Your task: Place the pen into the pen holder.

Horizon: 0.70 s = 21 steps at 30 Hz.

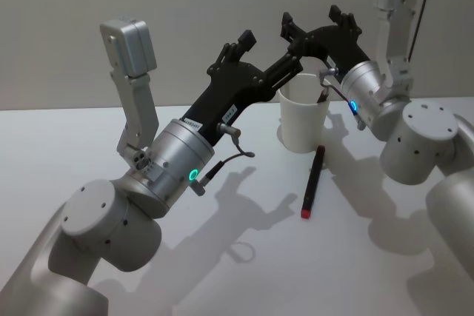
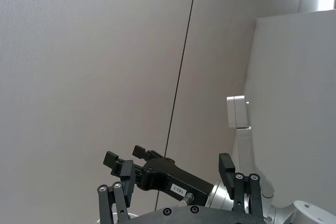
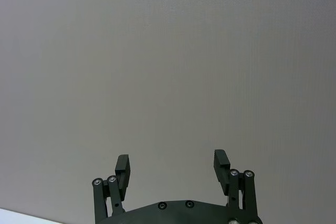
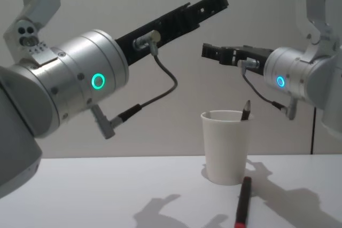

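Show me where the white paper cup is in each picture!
Head view: the white paper cup stands in the upper middle, a bit to the right.
Chest view: it stands lower right of the middle.
Left wrist view: aimed up at the wall, not at the cup.
Right wrist view: plain wall too.
Shared landmark: the black pen with a red end, lying just in front of the cup, slightly right.

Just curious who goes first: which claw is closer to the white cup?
Probably right. The right claw hangs above the cup; the left claw is raised higher above it.
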Each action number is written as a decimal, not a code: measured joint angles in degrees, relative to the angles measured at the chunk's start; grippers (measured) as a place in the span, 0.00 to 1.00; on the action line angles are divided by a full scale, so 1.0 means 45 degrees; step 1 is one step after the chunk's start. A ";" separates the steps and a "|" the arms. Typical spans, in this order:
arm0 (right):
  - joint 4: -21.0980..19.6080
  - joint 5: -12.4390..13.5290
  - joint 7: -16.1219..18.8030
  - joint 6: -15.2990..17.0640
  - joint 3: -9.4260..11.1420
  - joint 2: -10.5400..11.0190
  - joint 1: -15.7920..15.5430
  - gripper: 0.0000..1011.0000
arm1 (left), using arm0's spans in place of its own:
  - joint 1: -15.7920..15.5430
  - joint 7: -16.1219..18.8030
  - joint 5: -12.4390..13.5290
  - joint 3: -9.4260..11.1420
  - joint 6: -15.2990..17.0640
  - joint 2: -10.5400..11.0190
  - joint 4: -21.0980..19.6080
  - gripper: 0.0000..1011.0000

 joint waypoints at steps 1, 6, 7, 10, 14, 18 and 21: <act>0.0000 -0.0008 0.0001 0.0001 0.0002 0.0002 0.0000 0.99 | 0.0000 0.0000 -0.0001 0.0000 0.0000 0.0001 0.0000 0.99; -0.0106 -0.0093 -0.0104 -0.0020 0.0044 0.0048 -0.0047 0.99 | 0.0000 0.0000 0.0000 0.0000 0.0000 0.0000 0.0000 0.99; -0.0141 -0.0110 -0.0149 -0.0024 0.0057 0.0062 -0.0066 0.99 | 0.0000 0.0000 0.0000 0.0000 0.0000 0.0001 0.0000 0.99; -0.0356 -0.0208 -0.0378 -0.0047 0.0122 0.0153 -0.0172 0.99 | 0.0000 0.0000 0.0000 0.0000 0.0000 0.0001 0.0000 0.99; -0.0702 -0.0348 -0.0756 -0.0057 0.0224 0.0304 -0.0343 0.99 | 0.0000 0.0000 0.0000 0.0000 0.0001 0.0000 0.0000 0.99; -0.1204 -0.0514 -0.1261 -0.0040 0.0368 0.0508 -0.0583 0.99 | 0.0000 0.0000 0.0000 -0.0001 0.0000 0.0000 0.0000 0.99; -0.1255 -0.0535 -0.1317 -0.0031 0.0383 0.0533 -0.0608 0.99 | 0.0000 0.0000 0.0002 0.0000 0.0002 0.0001 -0.0001 0.99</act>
